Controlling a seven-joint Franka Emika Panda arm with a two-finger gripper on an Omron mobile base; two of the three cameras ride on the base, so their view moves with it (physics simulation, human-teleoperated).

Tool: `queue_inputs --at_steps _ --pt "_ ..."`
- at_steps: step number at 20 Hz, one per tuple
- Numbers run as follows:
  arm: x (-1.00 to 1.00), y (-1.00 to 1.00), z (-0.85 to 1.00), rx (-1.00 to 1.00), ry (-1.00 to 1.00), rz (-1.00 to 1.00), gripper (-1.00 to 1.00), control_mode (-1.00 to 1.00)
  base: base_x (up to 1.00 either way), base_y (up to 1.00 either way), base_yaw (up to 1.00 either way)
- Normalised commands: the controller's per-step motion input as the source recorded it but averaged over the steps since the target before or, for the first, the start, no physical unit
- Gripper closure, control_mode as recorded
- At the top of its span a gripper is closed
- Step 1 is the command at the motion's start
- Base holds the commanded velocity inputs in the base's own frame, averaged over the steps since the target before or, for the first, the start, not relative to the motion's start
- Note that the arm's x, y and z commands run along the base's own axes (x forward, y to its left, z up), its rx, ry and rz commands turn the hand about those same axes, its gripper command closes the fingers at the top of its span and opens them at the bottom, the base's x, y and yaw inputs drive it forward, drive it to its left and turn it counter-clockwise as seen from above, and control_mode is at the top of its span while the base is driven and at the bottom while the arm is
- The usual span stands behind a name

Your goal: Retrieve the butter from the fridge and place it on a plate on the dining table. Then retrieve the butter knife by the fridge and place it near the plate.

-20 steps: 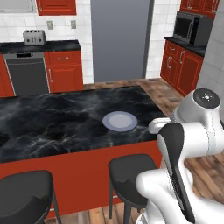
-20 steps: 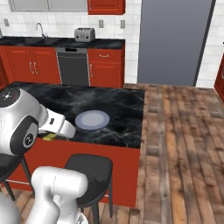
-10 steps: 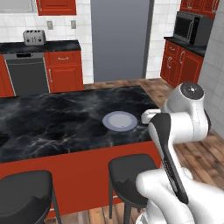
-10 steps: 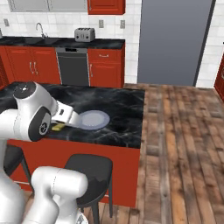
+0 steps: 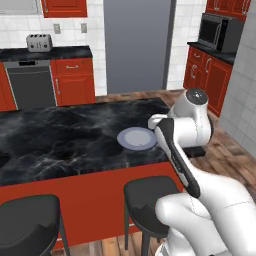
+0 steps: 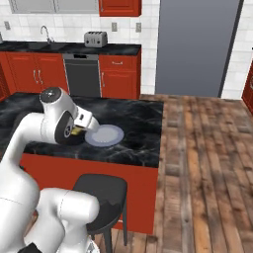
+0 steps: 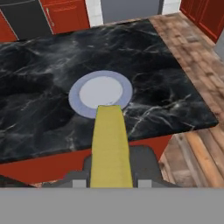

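Butter is in my gripper, a yellow stick poking forward out of the hand view toward the plate. Fingers are nearly closed and clamped on it; in the right base view I see a sliver of yellow under the wrist. Plate sits on the dining table, near the edge facing me, nothing on it yet.

Step in hand: carrying butter to the plate, first half of the task. I judge it roughly midway: fridge is shut behind the table, and I can't make out the knife.

Next move, as I read it: reach a bit further so the butter's far end clears the near rim and sits over the plate centre, lower until it touches, then release. Butter is long compared with the plate, so centring matters or it overhangs.

Versus a second ago: base views unchanged, so the base is parked. The arm has swung in over the table, wrist now just beside the plate rather than back near the stools.
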Motion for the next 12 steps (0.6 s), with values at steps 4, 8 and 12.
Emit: queue_inputs --at_steps 4,8,12 --pt "0.97 0.03 -0.43 0.00 -0.02 0.00 1.00 -1.00 0.00 0.00 0.00" --pt "0.86 0.22 -0.35 -0.02 0.00 0.00 1.00 -1.00 0.00 0.00 0.00" --pt "0.66 0.23 -0.22 -0.09 0.00 -0.04 1.00 -1.00 0.00 0.00 0.00"
